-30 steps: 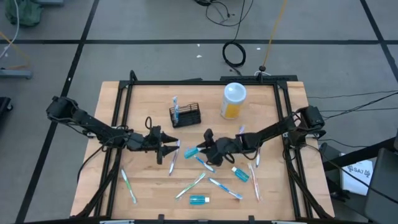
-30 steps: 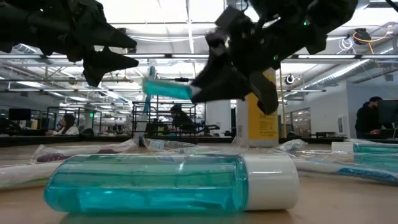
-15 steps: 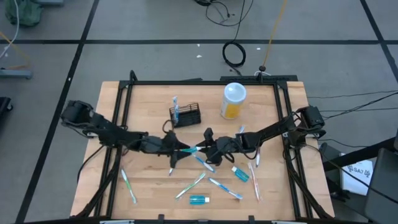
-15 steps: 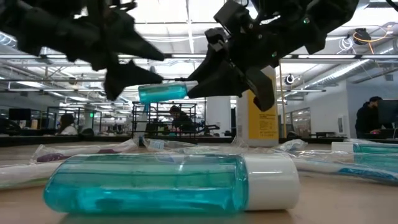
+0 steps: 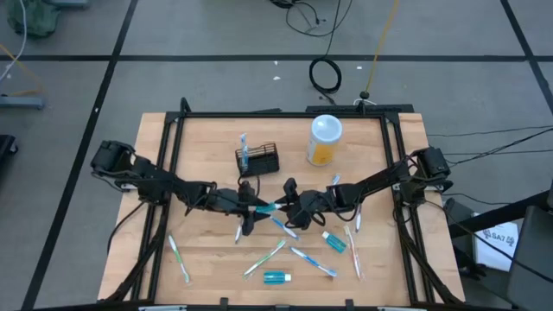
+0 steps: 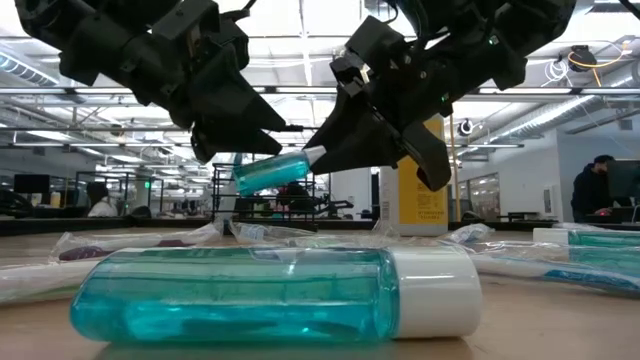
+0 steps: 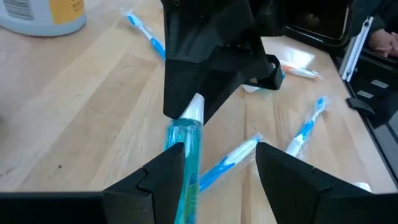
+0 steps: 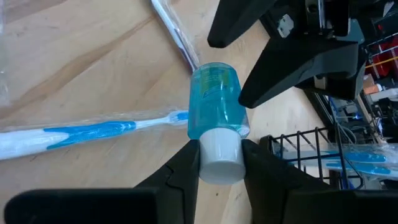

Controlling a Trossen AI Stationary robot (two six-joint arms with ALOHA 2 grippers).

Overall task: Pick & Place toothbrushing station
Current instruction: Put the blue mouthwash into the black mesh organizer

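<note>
At frame centre, right gripper (image 5: pixel 278 207) pinches a small, light, slippery mouthwash bottle (image 8: pixel 215 103) by its cap; left gripper (image 5: pixel 256 207), spread, straddles its body.

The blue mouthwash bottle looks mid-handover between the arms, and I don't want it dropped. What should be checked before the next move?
1. Right end effector clamped on the white cap of the blue mouthwash bottle: ok.
2. Left end effector fingers spread on either side of the bottle body: ok.
3. Left fingers closed on the bottle: not ok.
4. Bottle lifted clear of the table: ok.
5. Black rack in place behind the handover: ok.
6. Free slot in the rack: cannot tell.
</note>
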